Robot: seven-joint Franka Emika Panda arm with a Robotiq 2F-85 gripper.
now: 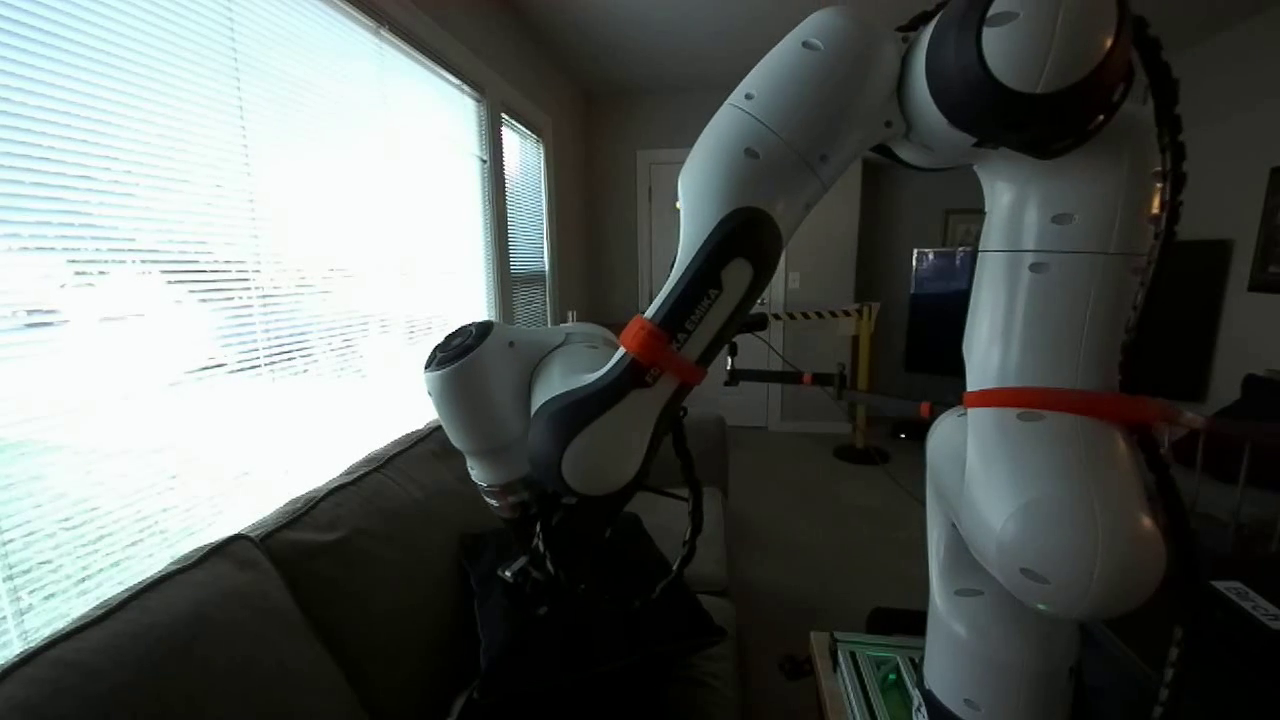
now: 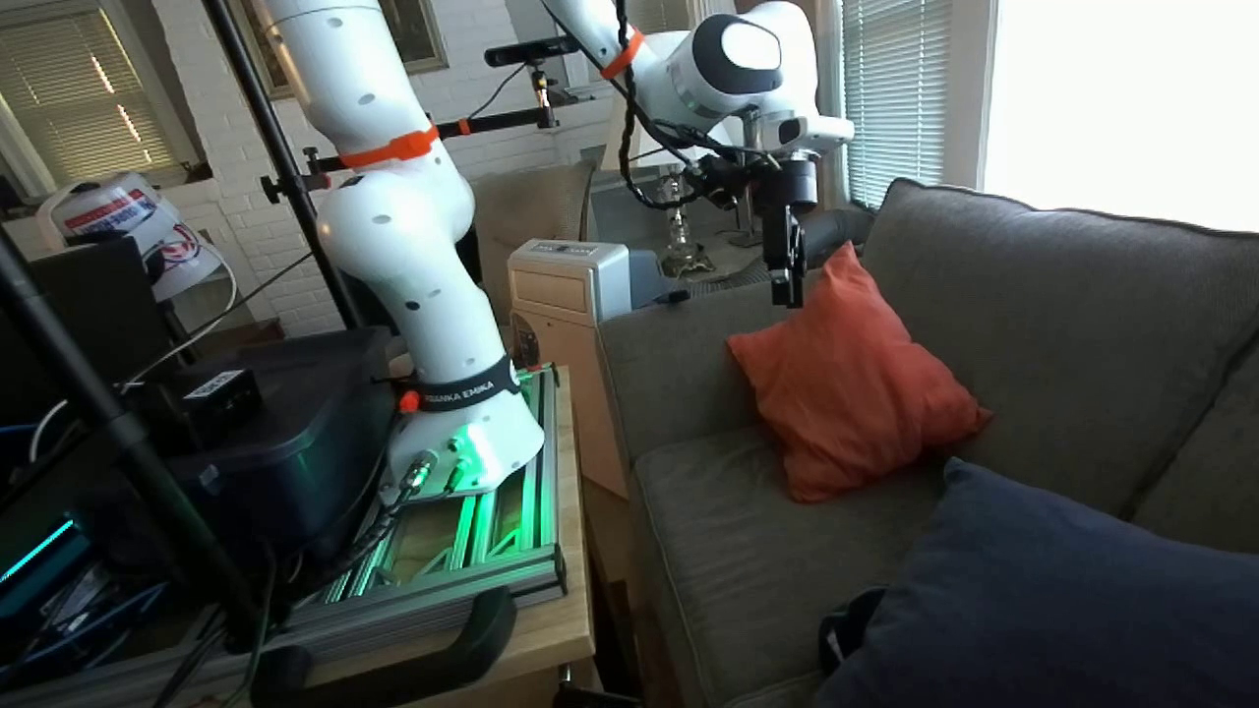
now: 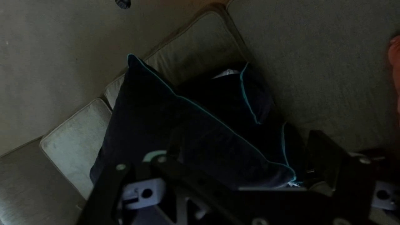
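At four o'clock in wrist view, the end effector (image 3: pixel 248 139) stands spread, gripping nothing. Dark pillow (image 3: pixel 159 131) lies ungrasped in the centre.

In an exterior view, a white-and-black robot arm (image 1: pixel 745 180) with orange-red bands (image 1: pixel 1060 402) bent over a dark-grey fabric couch (image 1: pixel 370 560). Its black tool (image 1: pixel 555 580) hung low in shadow in front of a near-black square cushion (image 1: pixel 610 640); whether they touched could not be told. Wide white slatted blinds (image 1: pixel 230 220) glowed behind the couch, and a yellow post (image 1: pixel 862 390) stood on grey carpet (image 1: pixel 790 510).
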